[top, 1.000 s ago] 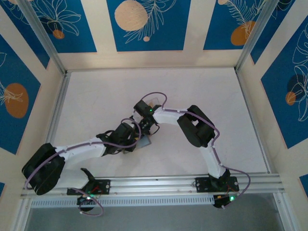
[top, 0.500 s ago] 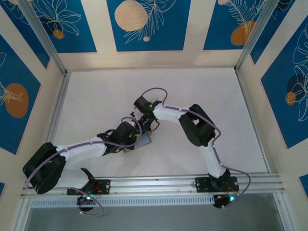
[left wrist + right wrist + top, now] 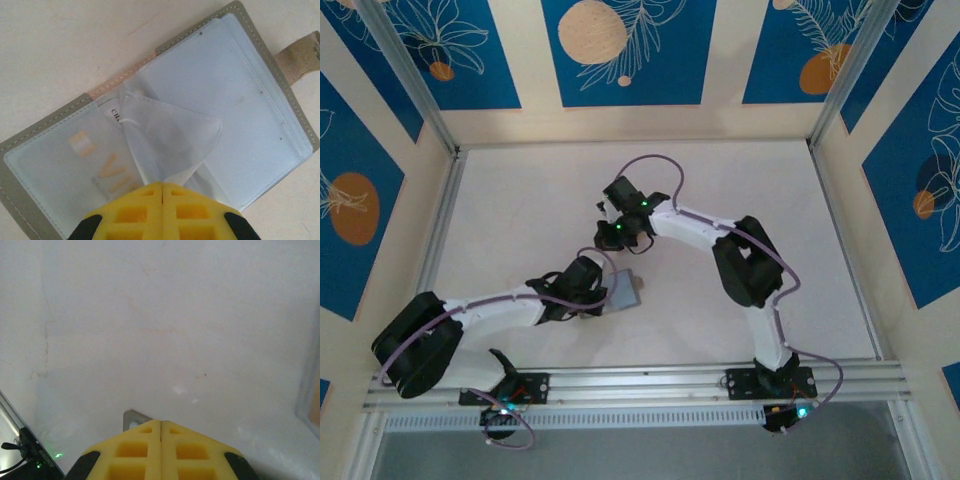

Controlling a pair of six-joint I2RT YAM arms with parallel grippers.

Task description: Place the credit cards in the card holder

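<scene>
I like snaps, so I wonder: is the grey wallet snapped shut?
No, the card holder lies spread open, its pale-blue inside and clear pockets facing up.

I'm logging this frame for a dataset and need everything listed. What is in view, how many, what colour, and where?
card holder: one, grey outside, pale blue inside, lying open on the table
card: one, pale with tan print, in the holder's pocket, left in the left wrist view
clear sleeve: one, transparent, lifted from the holder's middle
strap: one, tan, at the holder's edge
table: one, white
left gripper: one, yellow fingers, shut on the clear sleeve
right gripper: one, yellow fingers, shut, empty, over the table
</scene>
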